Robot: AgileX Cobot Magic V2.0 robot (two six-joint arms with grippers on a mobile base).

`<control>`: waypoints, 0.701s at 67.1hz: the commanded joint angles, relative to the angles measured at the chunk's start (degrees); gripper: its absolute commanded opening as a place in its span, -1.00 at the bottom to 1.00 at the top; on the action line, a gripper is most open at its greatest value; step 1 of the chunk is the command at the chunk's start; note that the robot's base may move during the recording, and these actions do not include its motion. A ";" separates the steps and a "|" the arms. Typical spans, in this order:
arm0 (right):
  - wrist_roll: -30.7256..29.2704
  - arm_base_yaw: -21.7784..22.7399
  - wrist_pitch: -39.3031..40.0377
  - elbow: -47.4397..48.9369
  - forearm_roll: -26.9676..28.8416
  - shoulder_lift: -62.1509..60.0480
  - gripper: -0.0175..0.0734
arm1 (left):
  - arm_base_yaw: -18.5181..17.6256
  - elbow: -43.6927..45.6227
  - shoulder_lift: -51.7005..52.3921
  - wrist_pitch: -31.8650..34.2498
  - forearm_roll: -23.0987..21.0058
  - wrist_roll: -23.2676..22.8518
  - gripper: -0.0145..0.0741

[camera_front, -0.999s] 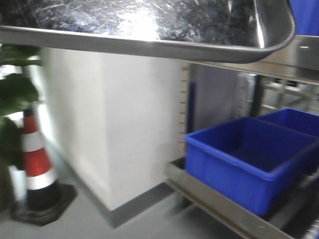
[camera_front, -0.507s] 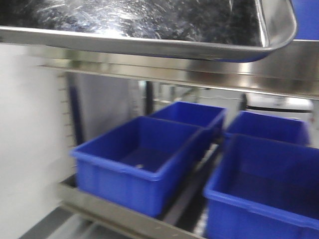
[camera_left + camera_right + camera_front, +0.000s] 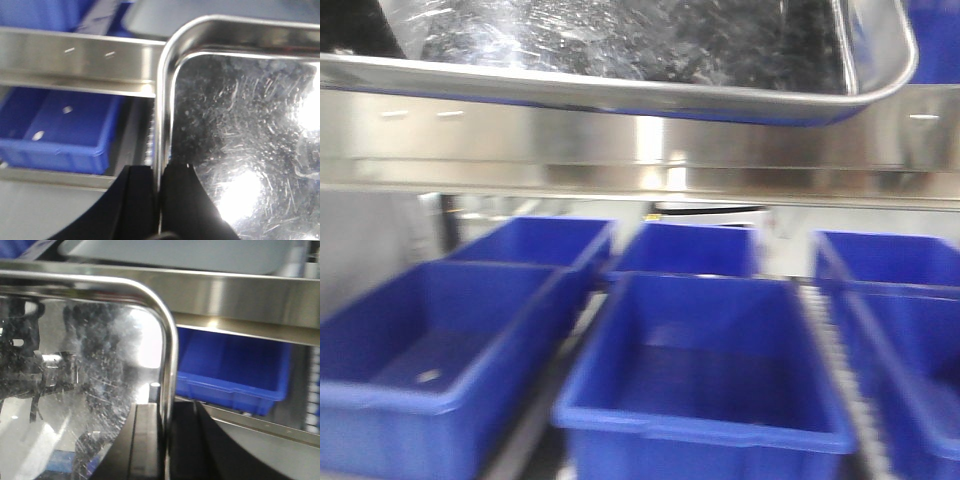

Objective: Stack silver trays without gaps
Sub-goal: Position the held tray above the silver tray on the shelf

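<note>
- The left jaws are closed narrowly on the left rolled rim of the silver tray (image 3: 240,125). One pad is set outside the wall and one inside, just short of the rounded corner.
- Beyond these jaws and to their left, a brushed steel rail (image 3: 75,60) is seen, with a blue plastic bin (image 3: 60,130) beneath it.
- Between the two pairs of jaws the tray is carried in the air. Its bottom is mirror-bright and heavily scratched.
- The tray is judged stiff, fairly light and slippery. Opposite rim grips should be held level so that it nests flat.
- The right jaws are pinched likewise on the right rim, near its corner.
</note>
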State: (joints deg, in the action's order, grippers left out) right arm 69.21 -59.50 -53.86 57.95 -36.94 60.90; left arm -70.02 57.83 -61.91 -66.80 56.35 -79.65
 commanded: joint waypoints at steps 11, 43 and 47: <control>-0.18 -0.22 7.30 0.38 -0.39 -0.33 -0.62 | -0.32 0.22 -0.20 4.85 1.05 -0.29 -0.71; -0.18 -0.22 7.30 0.38 -0.39 -0.33 -0.62 | -0.32 0.22 -0.20 4.85 1.05 -0.29 -0.71; -0.18 -0.22 7.30 0.38 -0.39 -0.33 -0.62 | -0.32 0.22 -0.20 4.85 1.05 -0.29 -0.71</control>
State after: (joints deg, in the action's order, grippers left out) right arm 69.21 -59.50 -53.86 57.95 -36.94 60.78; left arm -70.02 57.83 -61.91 -66.69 56.35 -79.65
